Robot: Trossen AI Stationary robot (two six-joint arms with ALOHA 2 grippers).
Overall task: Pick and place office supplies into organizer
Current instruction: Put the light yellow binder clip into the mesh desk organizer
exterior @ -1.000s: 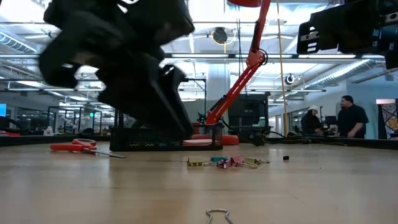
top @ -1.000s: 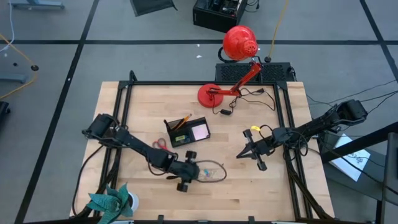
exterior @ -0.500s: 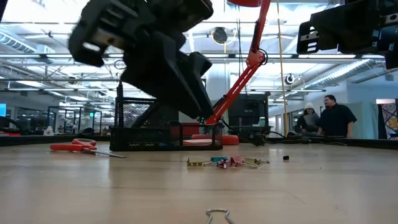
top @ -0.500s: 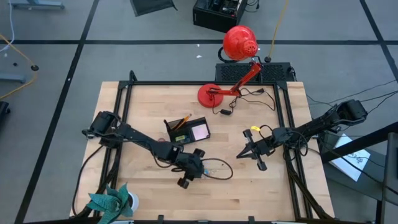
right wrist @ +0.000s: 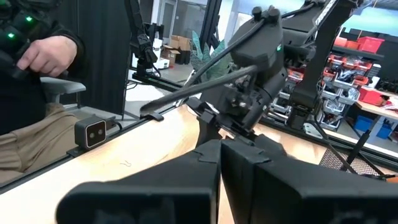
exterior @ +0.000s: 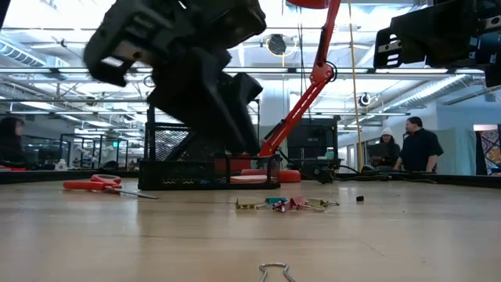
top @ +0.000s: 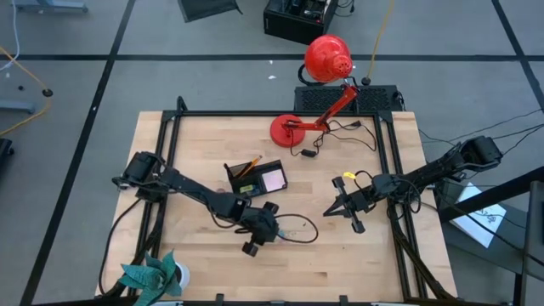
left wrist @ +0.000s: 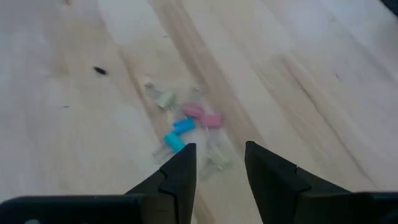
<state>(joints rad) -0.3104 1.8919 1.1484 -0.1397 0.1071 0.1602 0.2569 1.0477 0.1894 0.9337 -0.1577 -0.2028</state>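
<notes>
A little heap of tiny blue, pink and pale clips [left wrist: 186,127] lies on the wooden table [top: 382,263], just right of my left gripper [top: 274,228]. In the left wrist view that gripper [left wrist: 221,149] hangs open above the near side of the heap, slanting down, with nothing between its fingers. The black organizer [top: 257,180] stands behind it, holding a pink notepad [top: 274,180] and an orange pencil [top: 249,165]. Red-handled scissors [exterior: 102,186] lie flat left of the organizer. My right gripper [top: 327,211] waits shut at mid-right, held level above the table.
A red desk lamp [top: 327,59] with a round base [top: 285,129] and a cable stands at the far edge. A teal plant [top: 153,276] sits at the near left corner. A wire clip handle [exterior: 274,272] lies near the front. People stand in the room beyond.
My left gripper has risen a little and swung toward the table's right and far side, nearer the heap of clips, rolling its wrist as it went. For the last half second it has moved only slightly. Its fingers stay open. The clips have not moved.
</notes>
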